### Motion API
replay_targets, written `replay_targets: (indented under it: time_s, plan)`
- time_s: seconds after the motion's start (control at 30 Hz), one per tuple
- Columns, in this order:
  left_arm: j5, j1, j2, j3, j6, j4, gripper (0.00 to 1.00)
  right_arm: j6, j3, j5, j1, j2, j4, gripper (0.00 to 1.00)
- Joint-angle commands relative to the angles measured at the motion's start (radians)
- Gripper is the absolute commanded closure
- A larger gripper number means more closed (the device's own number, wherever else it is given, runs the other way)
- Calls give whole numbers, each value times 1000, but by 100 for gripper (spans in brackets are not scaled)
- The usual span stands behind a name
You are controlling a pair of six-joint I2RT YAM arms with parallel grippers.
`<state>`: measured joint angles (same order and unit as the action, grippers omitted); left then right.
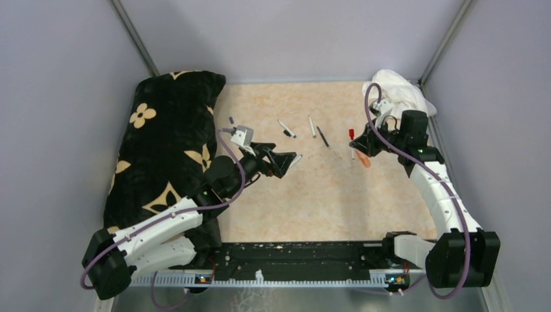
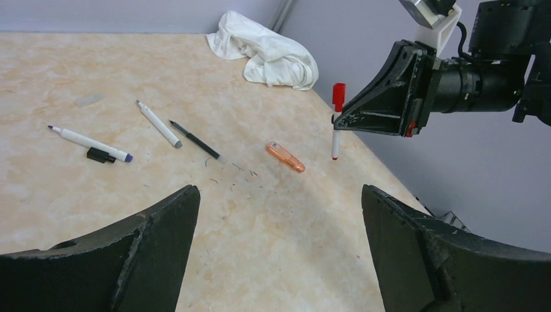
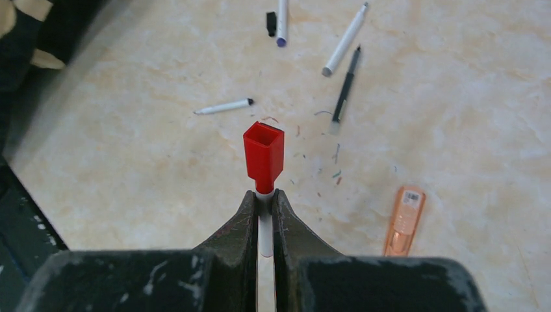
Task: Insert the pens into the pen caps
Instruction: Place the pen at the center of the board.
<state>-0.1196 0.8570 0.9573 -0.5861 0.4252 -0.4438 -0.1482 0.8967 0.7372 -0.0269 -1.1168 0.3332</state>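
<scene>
Right end effector (image 3: 263, 198) clamps a red-capped pen (image 3: 264, 156) upright, just beside the highlighter (image 3: 403, 221). It is light, stiff, slick plastic, likely best gripped mid-barrel. Left end effector (image 2: 278, 195) gapes wide and empty, well apart from the highlighter.

This looked like a robotics lab cell: plain grey panels (image 1: 52, 65) boxed in a beige marbled tabletop (image 1: 312, 201), metal posts (image 1: 133, 36) ran up the back corners, and a black mounting rail (image 1: 292, 257) ran between the left arm (image 1: 156, 227) and right arm (image 1: 442, 195) at the near edge.
</scene>
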Motion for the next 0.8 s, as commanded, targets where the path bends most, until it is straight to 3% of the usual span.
replay_targets:
  time_s: [0.0, 0.47, 0.77]
  plan:
    - [-30, -8, -6, 6, 8, 17, 2, -104, -24, -111, 24, -19, 38, 100]
    - [-37, -20, 4, 13, 17, 30, 2, -161, -90, -270, 81, -72, 5, 100]
    - [-33, -29, 5, 17, 20, 30, 2, -178, -67, -286, 140, -171, 16, 100]
